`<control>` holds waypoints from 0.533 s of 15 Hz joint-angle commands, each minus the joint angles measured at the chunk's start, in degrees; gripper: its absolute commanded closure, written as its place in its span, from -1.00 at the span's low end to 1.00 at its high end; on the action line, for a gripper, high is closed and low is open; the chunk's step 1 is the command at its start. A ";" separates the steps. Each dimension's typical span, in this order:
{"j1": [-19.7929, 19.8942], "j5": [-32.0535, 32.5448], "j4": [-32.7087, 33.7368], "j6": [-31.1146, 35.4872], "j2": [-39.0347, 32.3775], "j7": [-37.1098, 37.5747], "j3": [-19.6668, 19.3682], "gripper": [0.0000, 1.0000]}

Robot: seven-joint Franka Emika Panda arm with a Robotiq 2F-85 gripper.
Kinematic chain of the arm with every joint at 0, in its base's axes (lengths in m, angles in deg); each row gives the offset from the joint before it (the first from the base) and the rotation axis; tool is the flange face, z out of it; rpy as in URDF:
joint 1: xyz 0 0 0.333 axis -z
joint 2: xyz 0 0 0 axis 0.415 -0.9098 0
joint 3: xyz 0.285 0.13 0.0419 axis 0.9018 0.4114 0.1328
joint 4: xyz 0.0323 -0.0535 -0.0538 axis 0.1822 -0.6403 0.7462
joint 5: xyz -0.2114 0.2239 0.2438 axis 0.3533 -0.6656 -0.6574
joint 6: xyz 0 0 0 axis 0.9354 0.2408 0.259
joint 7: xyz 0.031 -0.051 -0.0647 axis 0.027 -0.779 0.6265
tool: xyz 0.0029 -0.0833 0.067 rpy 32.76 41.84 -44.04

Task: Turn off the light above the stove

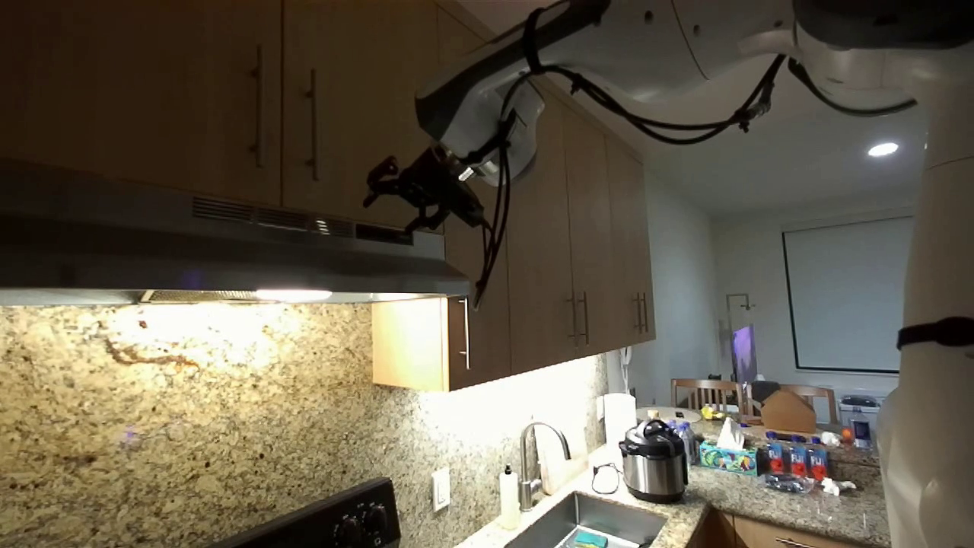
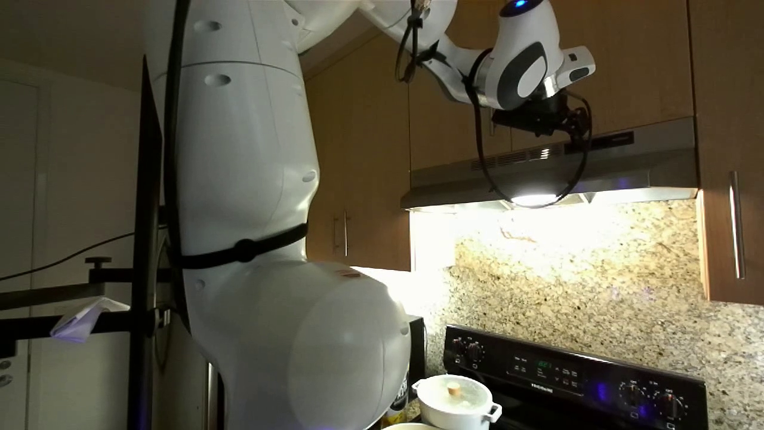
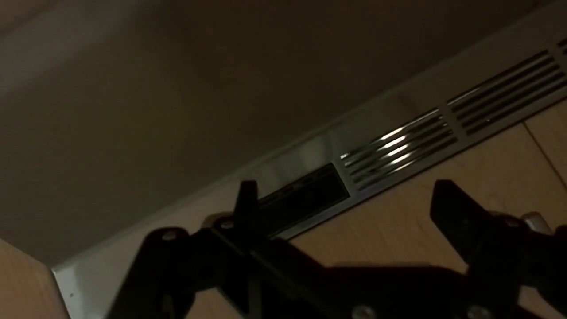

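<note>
The stove light is lit under the range hood point(image 1: 228, 255); its bright lamp point(image 1: 294, 294) shows in both exterior views point(image 2: 534, 200). The steel hood point(image 2: 441, 186) has a dark control panel point(image 3: 308, 195) on its upper front strip, beside the vent slots. The panel also shows in both exterior views point(image 1: 384, 234) point(image 2: 615, 141). My gripper point(image 3: 345, 184) is open and empty, its fingers wide apart. In the wrist view the left finger covers the panel's left end. In an exterior view the gripper point(image 1: 390, 213) is by the panel end of the hood; contact cannot be told.
Wooden cabinets point(image 1: 358, 99) with bar handles point(image 1: 313, 125) rise above the hood. A cable loop point(image 2: 495, 185) hangs from the wrist before the hood. Below are the black stove panel point(image 2: 537, 370), a white pot point(image 2: 456, 403), a faucet point(image 1: 526, 464) and a sink point(image 1: 620, 521).
</note>
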 commanded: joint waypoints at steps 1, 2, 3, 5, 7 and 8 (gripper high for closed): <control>-0.85 -2.04 2.51 0.49 -1.64 -1.37 -0.58 -1.00; -1.04 -2.51 3.80 0.05 -2.46 -1.61 -0.81 -1.00; -1.15 -2.72 4.78 0.03 -3.09 -1.69 -0.92 -1.00; -1.74 -4.92 7.79 -1.10 -5.06 -2.40 -1.49 -1.00; -1.65 -6.37 10.51 -1.78 -7.12 -2.22 -1.66 -1.00; -1.36 -6.35 11.58 -2.18 -8.05 -1.55 -1.77 -1.00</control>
